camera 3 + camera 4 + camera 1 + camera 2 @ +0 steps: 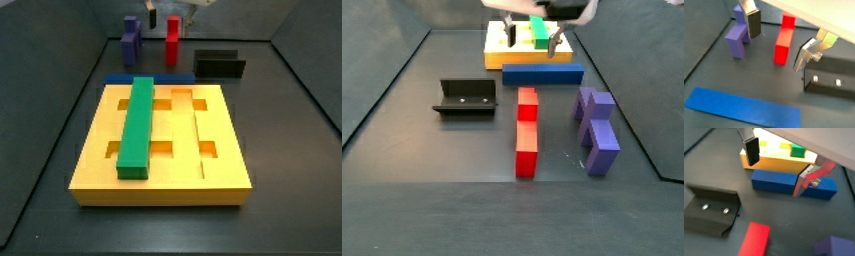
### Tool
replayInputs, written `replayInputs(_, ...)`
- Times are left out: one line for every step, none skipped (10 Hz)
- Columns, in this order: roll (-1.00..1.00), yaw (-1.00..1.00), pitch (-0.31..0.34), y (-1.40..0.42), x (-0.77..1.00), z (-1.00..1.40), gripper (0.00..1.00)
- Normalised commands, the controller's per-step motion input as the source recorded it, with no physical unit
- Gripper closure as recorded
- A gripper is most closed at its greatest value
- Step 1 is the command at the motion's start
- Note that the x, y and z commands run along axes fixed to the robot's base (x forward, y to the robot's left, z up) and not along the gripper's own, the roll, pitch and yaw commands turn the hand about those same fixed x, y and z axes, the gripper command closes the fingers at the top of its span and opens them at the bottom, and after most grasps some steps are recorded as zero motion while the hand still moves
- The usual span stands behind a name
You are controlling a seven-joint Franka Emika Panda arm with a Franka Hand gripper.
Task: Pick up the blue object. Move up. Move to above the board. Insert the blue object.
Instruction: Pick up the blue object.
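The blue object (543,73) is a long royal-blue bar lying flat on the floor against the near end of the board (496,45). It also shows in both wrist views (777,180) (741,107) and as a strip behind the board in a side view (131,77). The yellow-orange board (221,150) holds a green bar (138,125) in one groove. My gripper (529,36) hangs above the gap between the blue bar and the red bar, open and empty. Its fingers (751,153) stand wide apart, with the gripper (777,168) beside the blue bar.
A red bar (527,130) lies on the floor beyond the blue bar and shows below the gripper (777,40) in a wrist view. Purple blocks (596,130) stand beside it. The black fixture (465,97) stands on the other side. Dark walls enclose the floor.
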Motion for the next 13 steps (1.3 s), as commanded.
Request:
replayInputs(0.0,-1.0,-0.003,-0.15,0.0,-0.36,0.0)
replayInputs(0.0,-1.0,0.0,-0.12,0.0,-0.33,0.0)
replayInputs(-0.01,-1.0,0.0,-0.11,0.0,-0.17,0.0)
replayInputs(-0.02,-1.0,-0.03,-0.08,0.0,-0.15,0.0)
replayInputs(-0.05,-1.0,-0.056,-0.05,0.0,-0.11,0.0)
replayInputs(0.0,-1.0,-0.027,-0.1,0.0,0.0,0.0)
replayInputs(-0.01,-0.87,-0.011,-0.15,-0.02,0.0,0.0)
replayInputs(-0.18,-0.72,-0.156,0.0,-0.35,0.0,0.0)
replayInputs(-0.01,-0.67,-0.051,-0.29,-0.2,0.0,0.0)
replayInputs(0.01,-0.7,0.0,-0.36,-0.12,0.0,0.0)
replayInputs(0.03,-0.74,0.0,-0.33,-0.09,0.0,0.0)
replayInputs(0.0,-0.69,0.0,-0.45,-0.02,-0.01,0.0)
replayInputs(0.04,-0.65,0.0,-0.34,-0.22,-0.27,0.0)
